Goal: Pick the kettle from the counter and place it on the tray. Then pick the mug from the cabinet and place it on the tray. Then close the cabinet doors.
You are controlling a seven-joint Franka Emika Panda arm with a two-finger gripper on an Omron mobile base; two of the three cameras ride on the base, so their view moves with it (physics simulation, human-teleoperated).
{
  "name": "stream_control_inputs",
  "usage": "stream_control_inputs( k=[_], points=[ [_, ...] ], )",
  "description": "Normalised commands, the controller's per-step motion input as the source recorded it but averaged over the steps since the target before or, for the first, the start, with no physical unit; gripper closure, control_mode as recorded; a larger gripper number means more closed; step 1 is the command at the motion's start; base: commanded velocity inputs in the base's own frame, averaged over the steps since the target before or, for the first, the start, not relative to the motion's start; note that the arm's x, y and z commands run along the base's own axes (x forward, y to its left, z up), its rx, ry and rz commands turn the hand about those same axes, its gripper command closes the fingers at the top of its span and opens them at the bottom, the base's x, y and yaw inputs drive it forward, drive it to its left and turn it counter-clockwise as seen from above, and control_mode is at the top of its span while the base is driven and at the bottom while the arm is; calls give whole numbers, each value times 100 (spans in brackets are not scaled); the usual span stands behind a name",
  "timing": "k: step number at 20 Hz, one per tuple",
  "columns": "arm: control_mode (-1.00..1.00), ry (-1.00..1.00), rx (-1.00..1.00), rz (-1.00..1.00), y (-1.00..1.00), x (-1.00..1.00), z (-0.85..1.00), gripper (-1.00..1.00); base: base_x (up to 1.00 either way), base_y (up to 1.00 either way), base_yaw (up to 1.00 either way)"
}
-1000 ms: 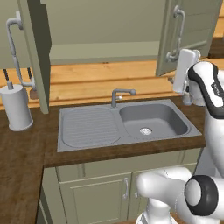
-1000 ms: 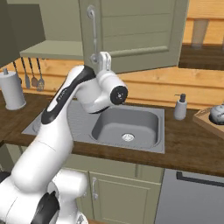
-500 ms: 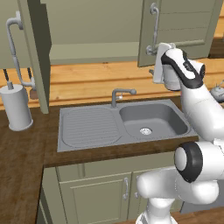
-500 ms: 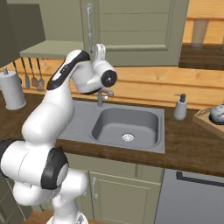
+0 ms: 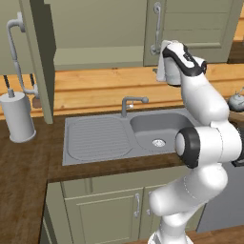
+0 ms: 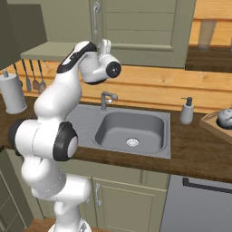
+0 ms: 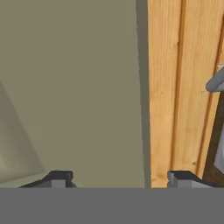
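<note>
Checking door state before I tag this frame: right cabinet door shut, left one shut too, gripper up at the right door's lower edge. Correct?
Not quite. The left cabinet door is swung open, edge-on toward the camera in the left base view, with the cabinet interior and shelf exposed. The rest holds: the right cabinet door looks shut and the gripper is at its lower edge.

the kettle (image 6: 225,118) sits on the tray (image 6: 211,127) at far right, soap bottle (image 6: 186,111) beside sink (image 6: 131,131).
</note>
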Motion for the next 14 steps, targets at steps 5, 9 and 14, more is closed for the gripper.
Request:
stream_control_inputs(
  k=[5, 9, 14],
  points=[
    [-100, 6, 1, 0, 10, 77, -3, -100, 0, 0, 0],
    [-100, 8, 0, 0, 0, 47, -64, -100, 0, 0, 0],
    [-100, 3, 0, -3, -5, 8, -100, -100, 0, 0, 0]
  ],
)
